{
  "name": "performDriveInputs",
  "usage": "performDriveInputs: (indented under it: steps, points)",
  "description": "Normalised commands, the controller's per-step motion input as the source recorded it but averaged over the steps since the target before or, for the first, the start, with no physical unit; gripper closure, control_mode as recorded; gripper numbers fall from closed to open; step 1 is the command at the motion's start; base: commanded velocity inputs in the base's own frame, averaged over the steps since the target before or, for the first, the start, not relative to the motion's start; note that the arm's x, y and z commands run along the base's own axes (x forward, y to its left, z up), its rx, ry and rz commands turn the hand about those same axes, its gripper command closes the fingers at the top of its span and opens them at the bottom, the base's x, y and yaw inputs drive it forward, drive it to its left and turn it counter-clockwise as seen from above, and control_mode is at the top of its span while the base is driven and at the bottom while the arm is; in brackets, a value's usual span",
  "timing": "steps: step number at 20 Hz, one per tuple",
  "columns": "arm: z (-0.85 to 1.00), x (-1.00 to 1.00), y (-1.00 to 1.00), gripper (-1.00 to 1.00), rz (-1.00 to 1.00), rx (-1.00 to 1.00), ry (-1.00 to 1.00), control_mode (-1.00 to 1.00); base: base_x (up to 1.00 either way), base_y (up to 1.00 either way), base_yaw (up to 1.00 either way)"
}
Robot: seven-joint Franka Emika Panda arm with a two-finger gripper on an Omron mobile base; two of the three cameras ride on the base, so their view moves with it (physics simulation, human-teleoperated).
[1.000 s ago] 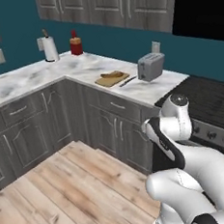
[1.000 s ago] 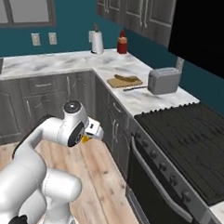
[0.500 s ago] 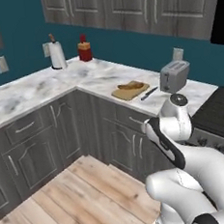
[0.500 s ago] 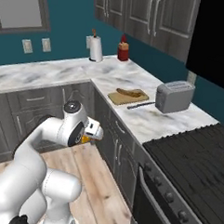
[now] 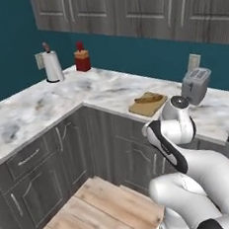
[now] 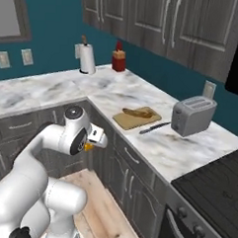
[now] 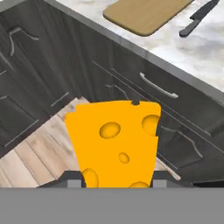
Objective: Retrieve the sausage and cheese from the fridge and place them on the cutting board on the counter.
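Left base view – board: the cutting board (image 5: 148, 105) lies on the counter (image 5: 60, 99) near the front edge, just left of the toaster (image 5: 196, 85)
Left base view – sausage: the sausage (image 5: 149, 99) rests on the board, lying along its far side
Left base view – far corner: a paper towel roll (image 5: 52, 66) and a red bottle (image 5: 82, 58) stand by the wall
Left base view – arm: the arm is folded low in front of the cabinets (image 5: 56, 159), its elbow just right of the board

Right base view – board: the board (image 6: 136, 118) carries the sausage (image 6: 137, 112); a knife (image 6: 153, 127) lies on the marble between board and toaster (image 6: 192, 116)
Right base view – cheese: a small orange bit of the cheese (image 6: 88, 147) shows under the hand, below counter height, left of the cabinet fronts
Right base view – stove: a black stove (image 6: 214, 188) sits at the right end

Hand view – gripper: the gripper (image 7: 114, 178) grips the cheese (image 7: 115, 140) with its fingers wide apart, the wedge standing between its tips
Hand view – beyond: the board (image 7: 146, 15) and knife (image 7: 199, 18) lie farther off on the counter, above a drawer handle (image 7: 159, 85); wooden floor (image 7: 30, 151) shows to the left
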Motion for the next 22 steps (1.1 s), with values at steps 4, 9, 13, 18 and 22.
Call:
performDriveInputs:
  steps: [4,9,13,18,22]
  points:
    - [0.00,0.00,0.00,1.00,0.00,0.00,0.00,1.00,0.76,0.37,-0.35]
    - [0.00,0.00,0.00,1.00,0.00,0.00,0.00,1.00,0.71,0.37,-0.41]
    - [0.00,0.00,0.00,1.00,0.00,0.00,0.00,1.00,0.62,0.36,-0.51]
    - [0.00,0.00,0.00,1.00,0.00,0.00,0.00,1.00,0.60,0.35,-0.53]
    - [0.00,0.00,0.00,1.00,0.00,0.00,0.00,1.00,0.62,0.36,-0.50]
